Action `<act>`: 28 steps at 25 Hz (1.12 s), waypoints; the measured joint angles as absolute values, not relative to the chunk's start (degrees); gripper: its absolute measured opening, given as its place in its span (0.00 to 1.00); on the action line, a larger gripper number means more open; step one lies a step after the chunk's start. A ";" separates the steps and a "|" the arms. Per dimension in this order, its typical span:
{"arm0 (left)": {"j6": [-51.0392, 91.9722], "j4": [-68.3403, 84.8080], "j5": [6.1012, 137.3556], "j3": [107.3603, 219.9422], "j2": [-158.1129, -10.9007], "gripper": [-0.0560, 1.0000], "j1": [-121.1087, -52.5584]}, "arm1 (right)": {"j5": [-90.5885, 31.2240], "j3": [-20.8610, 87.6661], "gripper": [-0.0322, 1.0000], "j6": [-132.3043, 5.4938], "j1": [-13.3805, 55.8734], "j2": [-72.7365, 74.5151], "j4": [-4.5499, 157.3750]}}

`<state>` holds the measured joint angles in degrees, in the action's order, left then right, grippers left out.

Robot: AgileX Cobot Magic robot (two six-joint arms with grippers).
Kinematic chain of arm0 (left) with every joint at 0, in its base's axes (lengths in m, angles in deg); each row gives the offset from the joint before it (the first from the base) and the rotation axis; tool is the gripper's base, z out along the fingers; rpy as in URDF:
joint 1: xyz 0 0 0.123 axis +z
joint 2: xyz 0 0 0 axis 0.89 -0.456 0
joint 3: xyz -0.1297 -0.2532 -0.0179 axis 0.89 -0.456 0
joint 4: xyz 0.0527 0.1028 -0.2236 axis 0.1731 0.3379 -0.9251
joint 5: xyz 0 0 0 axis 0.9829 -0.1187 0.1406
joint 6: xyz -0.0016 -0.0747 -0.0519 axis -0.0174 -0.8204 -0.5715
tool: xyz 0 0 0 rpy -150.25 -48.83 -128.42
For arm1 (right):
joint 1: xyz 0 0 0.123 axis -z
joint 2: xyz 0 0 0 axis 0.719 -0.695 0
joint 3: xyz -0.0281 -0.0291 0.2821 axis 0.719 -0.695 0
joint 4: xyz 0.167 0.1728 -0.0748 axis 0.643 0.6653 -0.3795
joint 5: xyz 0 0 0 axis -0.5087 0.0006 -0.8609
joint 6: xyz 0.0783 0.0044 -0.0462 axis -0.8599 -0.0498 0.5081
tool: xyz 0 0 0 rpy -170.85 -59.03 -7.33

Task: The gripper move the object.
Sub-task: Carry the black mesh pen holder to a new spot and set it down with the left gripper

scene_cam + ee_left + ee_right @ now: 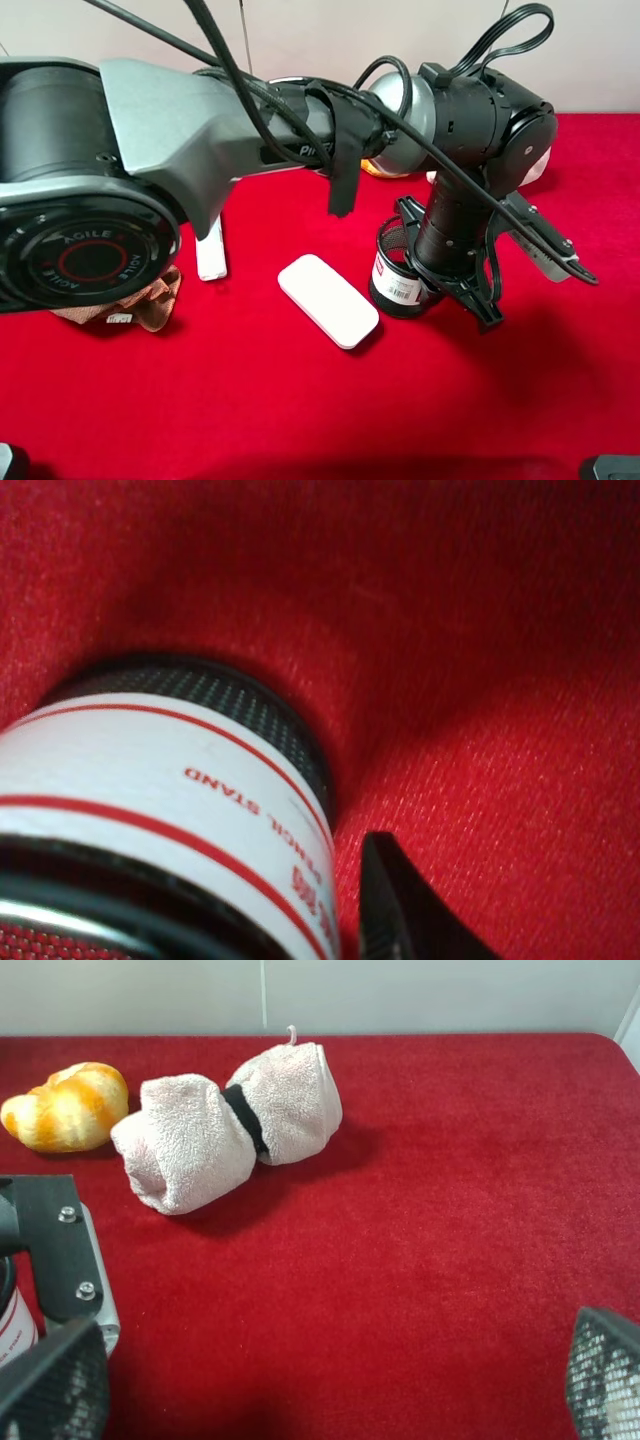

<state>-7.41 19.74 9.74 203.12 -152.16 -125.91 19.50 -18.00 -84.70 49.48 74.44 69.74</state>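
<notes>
The black wire-mesh pen cup (pixel 397 268) with a white and red barcode label stands on the red cloth right of centre. My left gripper (pixel 443 268), a black claw on the thick grey and black arm, reaches across and points down at it. Its jaws stand apart with the cup between them. In the left wrist view the cup (pixel 170 810) fills the near side and one finger (pixel 400 915) sits just beside its label, a thin strip of cloth between them. My right gripper (pixel 325 1375) is open and empty; its mesh-faced fingertips (pixel 50 1385) show at the frame's corners.
A white flat oblong case (pixel 328 300) lies just left of the cup. A small white object (pixel 210 258) and a crumpled brown cloth (pixel 145 300) lie further left. A rolled pink towel (pixel 230 1120) and a croissant (pixel 65 1105) lie behind, near the wall.
</notes>
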 joint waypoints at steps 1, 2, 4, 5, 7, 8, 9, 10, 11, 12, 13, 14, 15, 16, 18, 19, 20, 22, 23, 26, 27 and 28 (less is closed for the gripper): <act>-7.41 19.74 9.74 203.12 -152.16 0.16 -125.91 | 19.50 -18.00 0.70 -84.70 49.48 74.44 69.74; -7.41 19.74 9.79 203.12 -152.16 0.18 -125.91 | 19.50 -18.00 0.70 -84.70 49.48 74.44 69.74; -7.48 19.74 9.79 203.12 -152.20 0.26 -125.91 | 19.50 -18.00 0.70 -84.70 49.48 74.44 69.74; -7.55 19.74 9.79 203.12 -152.20 0.30 -125.91 | 19.50 -18.00 0.70 -84.70 49.48 74.44 69.74; -7.69 19.74 9.60 203.12 -152.20 0.41 -125.91 | 19.50 -18.00 0.70 -84.70 49.48 74.44 69.74; -7.79 19.74 9.59 203.12 -152.20 0.46 -125.91 | 19.50 -18.00 0.70 -84.70 49.48 74.44 69.74; -8.07 19.74 9.46 203.12 -152.20 0.50 -125.91 | 19.50 -18.00 0.70 -84.70 49.48 74.44 69.74; -8.32 19.74 9.31 203.12 -152.20 0.54 -125.91 | 19.50 -18.00 0.70 -84.70 49.48 74.44 69.74; -8.60 19.74 9.15 203.12 -152.20 0.58 -125.91 | 19.50 -18.00 0.70 -84.70 49.48 74.44 69.74; -8.73 19.74 8.94 203.12 -152.20 0.61 -125.91 | 19.50 -18.00 0.70 -84.70 49.48 74.44 69.74; -8.78 19.74 8.87 203.12 -152.20 0.63 -125.91 | 19.50 -18.00 0.70 -84.70 49.48 74.44 69.74; -8.85 19.74 8.74 203.12 -152.20 0.65 -125.91 | 19.50 -18.00 0.70 -84.70 49.48 74.44 69.74; -8.90 19.74 8.55 203.40 -152.20 0.65 -125.91 | 19.50 -18.00 0.70 -84.70 49.48 74.44 69.74; -8.96 19.88 8.37 203.73 -152.15 0.66 -125.91 | 19.50 -18.00 0.70 -84.70 49.48 74.44 69.74; -8.96 20.44 7.83 205.07 -152.15 0.68 -125.91 | 19.50 -18.00 0.70 -84.70 49.48 74.44 69.74; -9.02 20.70 7.36 206.06 -152.15 0.68 -125.91 | 19.50 -18.00 0.70 -84.70 49.48 74.44 69.74; -9.06 20.86 7.36 207.18 -152.11 0.68 -125.91 | 19.50 -18.00 0.70 -84.70 49.48 74.44 69.74; -9.35 21.12 7.32 209.26 -152.11 0.69 -125.91 | 19.50 -18.00 0.70 -84.70 49.48 74.44 69.74; -9.47 21.14 7.32 210.23 -152.03 0.69 -125.91 | 19.50 -18.00 0.70 -84.70 49.48 74.44 69.74; -9.64 21.14 7.31 211.89 -151.26 0.69 -125.91 | 19.50 -18.00 0.70 -84.70 49.48 74.44 69.74; -9.71 21.14 7.26 212.20 -150.87 0.69 -125.91 | 19.50 -18.00 0.70 -84.70 49.48 74.44 69.74; -9.84 21.14 7.26 212.41 -150.39 0.70 -125.91 | 19.50 -18.00 0.70 -84.70 49.48 74.44 69.74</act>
<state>-9.84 21.14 7.26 212.41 -150.39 -125.91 19.50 -18.00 -84.70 49.48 74.44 69.74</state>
